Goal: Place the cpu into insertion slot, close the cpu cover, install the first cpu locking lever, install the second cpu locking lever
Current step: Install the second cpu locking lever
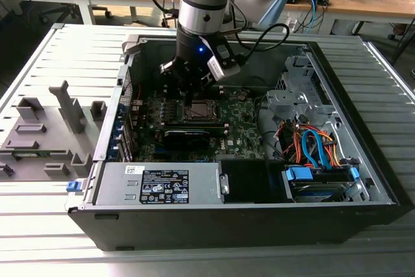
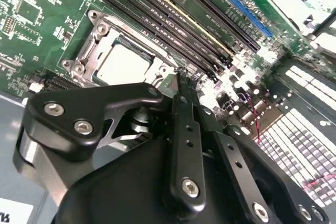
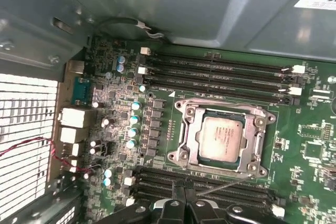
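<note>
The cpu (image 3: 221, 137) lies flat in the insertion slot (image 3: 184, 157) on the green board, its dull silver top showing. The cpu cover (image 3: 192, 129), a silver frame, lies down around the chip. A thin metal locking lever (image 3: 227, 182) runs along the socket edge nearest my fingers. My gripper (image 3: 185, 201) is shut with nothing held, its tips just beside that edge, at the end of the lever. The second wrist view shows the gripper (image 2: 178, 77) next to the cpu (image 2: 124, 64). In the exterior view the gripper (image 1: 188, 99) hangs low over the cpu (image 1: 198, 110).
Long black memory slots (image 3: 220, 72) flank the socket on two sides. The open computer case (image 1: 363, 186) walls in the board. A power supply (image 1: 162, 185) sits at its front, coloured cables (image 1: 312, 148) at the exterior view's right. Grey fixtures (image 1: 45, 128) stand outside the case.
</note>
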### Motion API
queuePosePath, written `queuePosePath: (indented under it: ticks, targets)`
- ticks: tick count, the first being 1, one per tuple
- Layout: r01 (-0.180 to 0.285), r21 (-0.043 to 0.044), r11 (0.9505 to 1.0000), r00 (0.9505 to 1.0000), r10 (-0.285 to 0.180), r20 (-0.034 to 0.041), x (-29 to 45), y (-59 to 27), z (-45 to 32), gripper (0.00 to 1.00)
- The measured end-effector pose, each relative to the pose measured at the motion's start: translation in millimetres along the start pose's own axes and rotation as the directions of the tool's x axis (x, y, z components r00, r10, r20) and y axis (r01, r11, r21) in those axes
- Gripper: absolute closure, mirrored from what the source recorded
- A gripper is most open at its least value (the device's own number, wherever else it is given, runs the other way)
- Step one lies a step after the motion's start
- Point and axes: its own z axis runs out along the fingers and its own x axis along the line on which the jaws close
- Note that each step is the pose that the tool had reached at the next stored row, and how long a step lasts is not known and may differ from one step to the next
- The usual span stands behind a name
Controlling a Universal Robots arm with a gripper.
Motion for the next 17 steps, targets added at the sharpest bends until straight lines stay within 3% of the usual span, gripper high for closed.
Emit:
queuePosePath:
  ticks: [4,13,17]
  targets:
    - [0.000,0.0000,1.0000,1.0000,0.000,-0.0001,0.5,-3.6,0.4,0.89]
    - [0.000,-0.0008,1.0000,0.9999,0.000,-0.0107,-0.2,-6.9,12.8,0.89]
    - [0.001,-0.0020,1.0000,0.9999,-0.001,-0.0159,-1.4,-6.4,21.8,0.89]
